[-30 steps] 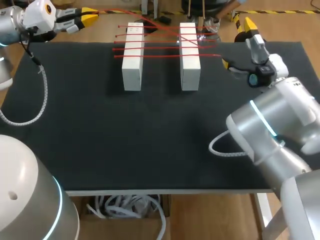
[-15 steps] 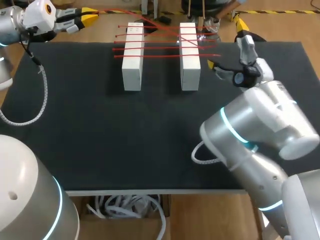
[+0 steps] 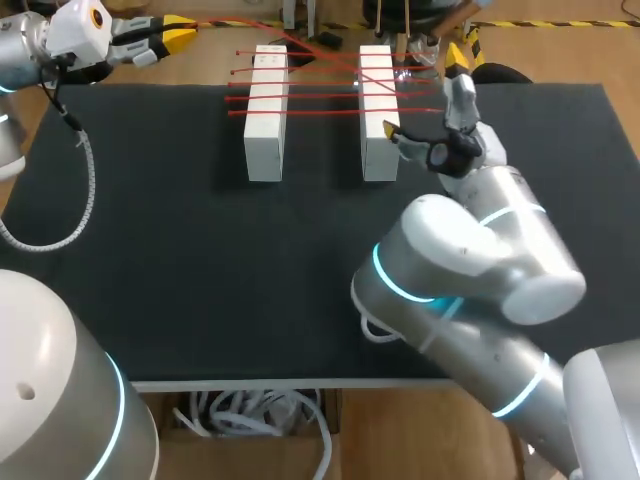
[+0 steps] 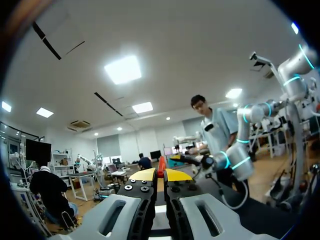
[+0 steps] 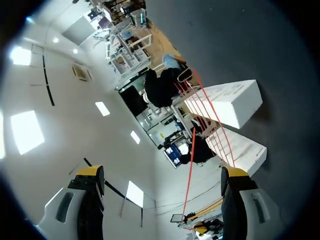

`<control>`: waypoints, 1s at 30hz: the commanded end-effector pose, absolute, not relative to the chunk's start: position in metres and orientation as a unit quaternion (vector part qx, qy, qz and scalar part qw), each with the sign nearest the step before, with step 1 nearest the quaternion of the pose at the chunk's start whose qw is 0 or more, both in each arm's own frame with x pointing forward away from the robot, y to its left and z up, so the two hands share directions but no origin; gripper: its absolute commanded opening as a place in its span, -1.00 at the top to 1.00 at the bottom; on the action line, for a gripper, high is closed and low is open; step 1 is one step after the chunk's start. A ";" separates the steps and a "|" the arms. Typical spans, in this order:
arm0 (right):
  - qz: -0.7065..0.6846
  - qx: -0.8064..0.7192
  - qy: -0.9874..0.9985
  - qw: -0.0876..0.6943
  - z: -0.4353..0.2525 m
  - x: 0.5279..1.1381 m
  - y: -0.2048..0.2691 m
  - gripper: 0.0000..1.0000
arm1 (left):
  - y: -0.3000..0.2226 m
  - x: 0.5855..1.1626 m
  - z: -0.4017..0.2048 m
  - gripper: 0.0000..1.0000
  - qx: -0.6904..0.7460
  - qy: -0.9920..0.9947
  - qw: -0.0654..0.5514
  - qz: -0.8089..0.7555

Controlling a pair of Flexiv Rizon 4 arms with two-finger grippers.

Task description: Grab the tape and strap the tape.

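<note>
Two white blocks stand side by side at the back of the table, the left block (image 3: 265,112) and the right block (image 3: 378,112). Several red tape straps (image 3: 320,97) lie across both. My left gripper (image 3: 178,34) hangs past the table's back left corner, shut on the end of a red strap (image 4: 161,166) that shows between its yellow tips. My right gripper (image 3: 425,92) is open just right of the right block, one tip near the block's side. Ahead of its fingers (image 5: 161,175), one red strap (image 5: 190,160) runs between them, with both blocks (image 5: 225,102) beyond.
The black table top (image 3: 180,250) is bare in front of the blocks. My right arm's bulky elbow (image 3: 470,270) hangs over the front right part of the table.
My right arm has swung left, bringing its open gripper from near the table's right edge to beside the right block. The left arm has kept still.
</note>
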State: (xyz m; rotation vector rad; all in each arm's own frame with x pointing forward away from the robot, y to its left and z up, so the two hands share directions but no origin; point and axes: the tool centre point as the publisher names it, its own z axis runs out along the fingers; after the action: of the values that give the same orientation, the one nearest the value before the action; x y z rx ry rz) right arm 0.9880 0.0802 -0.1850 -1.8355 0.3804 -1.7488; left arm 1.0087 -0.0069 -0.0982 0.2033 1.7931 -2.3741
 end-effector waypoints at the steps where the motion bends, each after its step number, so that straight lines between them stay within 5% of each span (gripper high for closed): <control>1: -0.629 -0.712 0.224 0.218 -0.185 0.993 0.093 -1.00 | -0.007 1.009 -0.099 1.00 0.068 0.599 0.080 -0.794; 30: -0.625 -0.722 0.208 0.213 -0.190 1.026 0.129 -1.00 | -0.007 1.009 -0.099 1.00 0.068 0.599 0.080 -0.794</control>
State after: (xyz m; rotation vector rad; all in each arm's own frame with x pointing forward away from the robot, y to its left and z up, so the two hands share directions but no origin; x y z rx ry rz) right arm 1.0162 0.1247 -0.1910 -1.9555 0.5202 -1.7164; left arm 1.0087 -0.0069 -0.0982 0.2034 1.7930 -2.3741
